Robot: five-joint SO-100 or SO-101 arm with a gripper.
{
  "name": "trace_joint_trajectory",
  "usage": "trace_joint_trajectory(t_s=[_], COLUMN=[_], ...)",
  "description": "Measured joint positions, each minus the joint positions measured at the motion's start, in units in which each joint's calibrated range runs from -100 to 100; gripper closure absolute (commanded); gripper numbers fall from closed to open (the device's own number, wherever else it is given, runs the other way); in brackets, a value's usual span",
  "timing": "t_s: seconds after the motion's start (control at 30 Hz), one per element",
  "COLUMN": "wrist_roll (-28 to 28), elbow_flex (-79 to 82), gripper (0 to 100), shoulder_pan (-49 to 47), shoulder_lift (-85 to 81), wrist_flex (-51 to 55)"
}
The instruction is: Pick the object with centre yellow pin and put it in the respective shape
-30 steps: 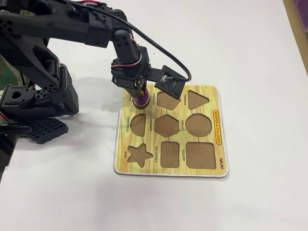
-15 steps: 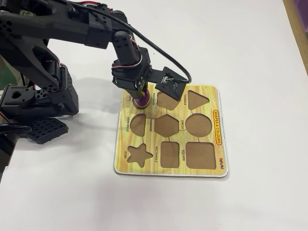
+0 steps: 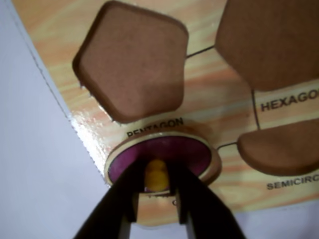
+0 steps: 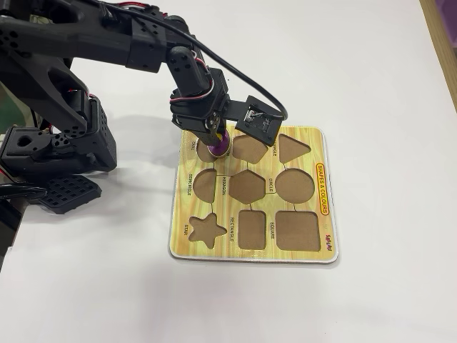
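A white table (image 4: 371,71) carries a wood-grain shape board (image 4: 325,153) with brown cut-outs, and a strip of wooden surface is glimpsed at the far right corner of the fixed view. The purple oval piece (image 3: 187,149) is held at the board's far left corner, just beside the pentagon recess (image 3: 130,64), its yellow knob (image 3: 155,174) clamped between the black gripper (image 3: 155,191) fingers. In the fixed view the piece (image 4: 222,145) is largely hidden under the arm, and whether it sits in its recess cannot be made out.

The puzzle board (image 3: 234,107) reads PENTAGON, HEXAGO…, SEMICIRC…; its edge reads SHAPES & COLOURS.
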Motion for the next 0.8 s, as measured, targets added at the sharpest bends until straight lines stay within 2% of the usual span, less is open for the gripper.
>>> trace_joint_trajectory(t_s=[0.27,0.47,0.8], wrist_roll=[0.1,3.2,3.4], elbow_flex=[0.0,0.0,1.3], gripper=[99,99,99], shoulder_pan=[1.5,3.0,3.4], shoulder_lift=[0.0,0.0,0.0], wrist_flex=[0.0,0.0,0.0])
